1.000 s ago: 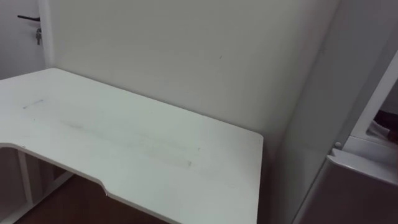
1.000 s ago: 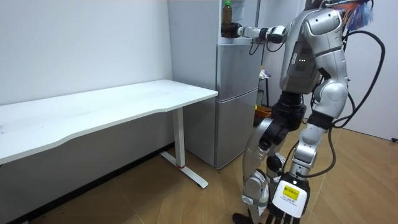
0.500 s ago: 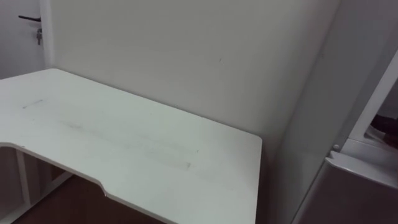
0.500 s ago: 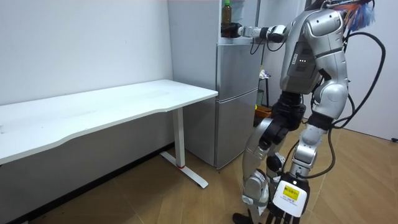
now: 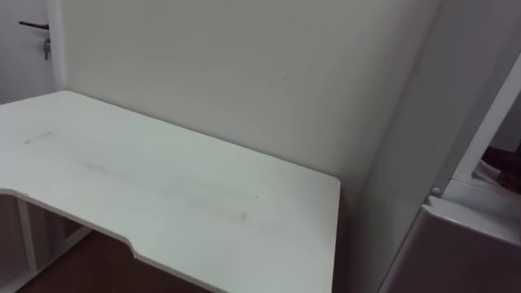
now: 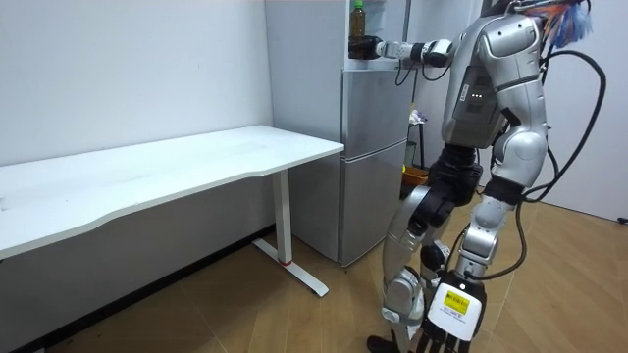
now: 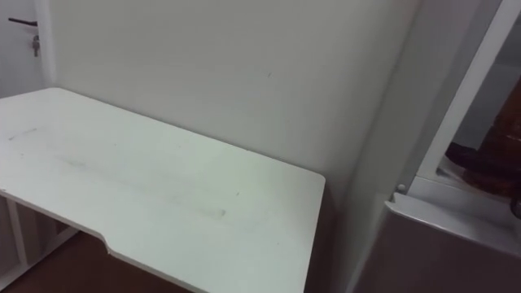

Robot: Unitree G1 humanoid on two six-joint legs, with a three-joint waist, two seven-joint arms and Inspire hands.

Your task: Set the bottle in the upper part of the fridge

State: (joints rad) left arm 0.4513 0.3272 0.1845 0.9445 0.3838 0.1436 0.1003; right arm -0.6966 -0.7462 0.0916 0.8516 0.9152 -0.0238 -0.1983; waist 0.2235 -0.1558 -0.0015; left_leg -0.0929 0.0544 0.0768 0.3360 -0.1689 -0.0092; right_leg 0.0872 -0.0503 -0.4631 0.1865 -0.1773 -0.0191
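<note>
- Standing before the fridge [image 6: 375,108], the robot is holding its right hand [image 6: 370,48] out at the open upper compartment [image 6: 389,24].
- The bottle [image 6: 358,22] is sitting upright by that hand at the compartment's opening, on the fridge's side nearest the bench [image 5: 163,187].
- The fingers are open round the bottle's lower part, as far as the room view is showing.
- The bench is standing just beside the fridge.
</note>
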